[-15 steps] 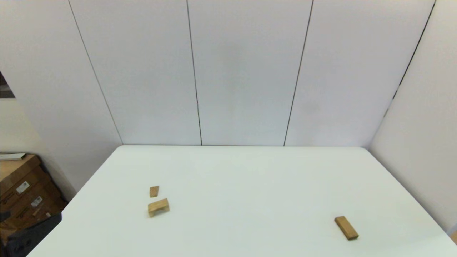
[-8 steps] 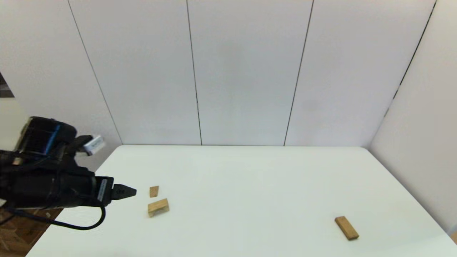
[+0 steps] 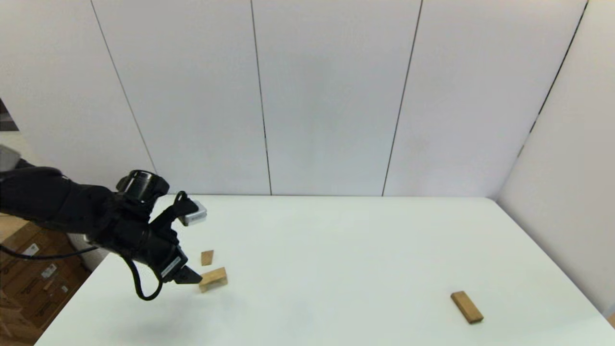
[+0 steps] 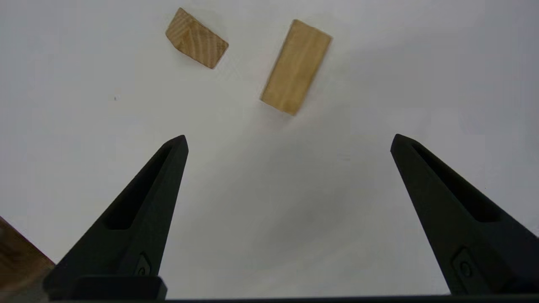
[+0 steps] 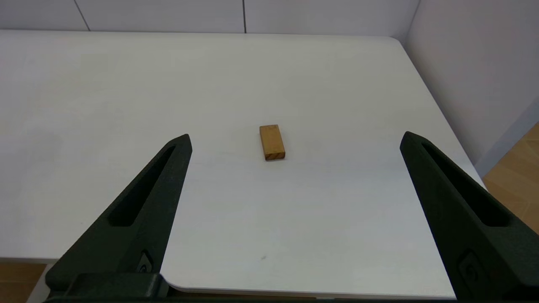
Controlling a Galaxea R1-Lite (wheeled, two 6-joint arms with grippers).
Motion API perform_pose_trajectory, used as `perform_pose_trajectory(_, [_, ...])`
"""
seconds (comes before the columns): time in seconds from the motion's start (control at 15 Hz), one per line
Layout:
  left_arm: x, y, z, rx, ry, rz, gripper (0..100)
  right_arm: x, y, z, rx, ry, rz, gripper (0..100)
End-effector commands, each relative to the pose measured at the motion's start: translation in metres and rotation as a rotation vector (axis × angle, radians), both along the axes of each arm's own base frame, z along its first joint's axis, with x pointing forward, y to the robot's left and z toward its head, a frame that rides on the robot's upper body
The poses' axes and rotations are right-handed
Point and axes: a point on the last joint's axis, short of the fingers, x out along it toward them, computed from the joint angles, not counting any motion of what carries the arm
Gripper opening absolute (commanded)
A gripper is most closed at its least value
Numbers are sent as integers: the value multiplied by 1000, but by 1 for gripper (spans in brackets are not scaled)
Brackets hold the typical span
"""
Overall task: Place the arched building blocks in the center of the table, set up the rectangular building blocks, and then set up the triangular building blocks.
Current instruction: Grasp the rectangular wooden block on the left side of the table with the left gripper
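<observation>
The arched block [image 3: 213, 278] [image 4: 295, 67] lies on the left side of the white table [image 3: 336, 250], with the small triangular block [image 3: 207, 257] [image 4: 196, 38] just behind it. My left gripper [image 3: 188, 277] [image 4: 288, 141] hovers just left of the arched block, open, nothing between its fingers. Far to the right, near the front edge, the rectangular block [image 3: 466, 307] [image 5: 272, 142] lies flat. My right gripper [image 5: 294, 139] is parked off the table's near edge, open and empty; it does not show in the head view.
Cardboard boxes [image 3: 29, 283] stand on the floor left of the table. White wall panels close the back and right side. The table's back right corner is rounded, with white wall panels beyond.
My left arm has come into view from the left and swung forward and down, from beside the triangular block to just left of the arched block. The blocks have not moved.
</observation>
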Motion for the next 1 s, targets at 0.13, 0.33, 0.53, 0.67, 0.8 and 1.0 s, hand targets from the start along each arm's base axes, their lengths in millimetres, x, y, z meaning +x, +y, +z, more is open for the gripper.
perform_pose_trajectory(0.13, [34,8,-36,31,48,-51,100,0,0,0,0,0,1,100])
perform_pose_trajectory(0.33, [40,3,-49,54,58,-132,100,0,0,0,0,0,1,100])
perform_pose_trajectory(0.53, [38,-9,-50,13,81,-182,100,0,0,0,0,0,1,100])
perform_pose_trajectory(0.67, [33,-18,-50,-2,120,-210,100,0,0,0,0,0,1,100])
perform_pose_trajectory(0.8, [32,-23,-54,-2,135,-226,100,0,0,0,0,0,1,100])
perform_pose_trajectory(1.0, [34,-27,-62,-2,151,-240,100,0,0,0,0,0,1,100])
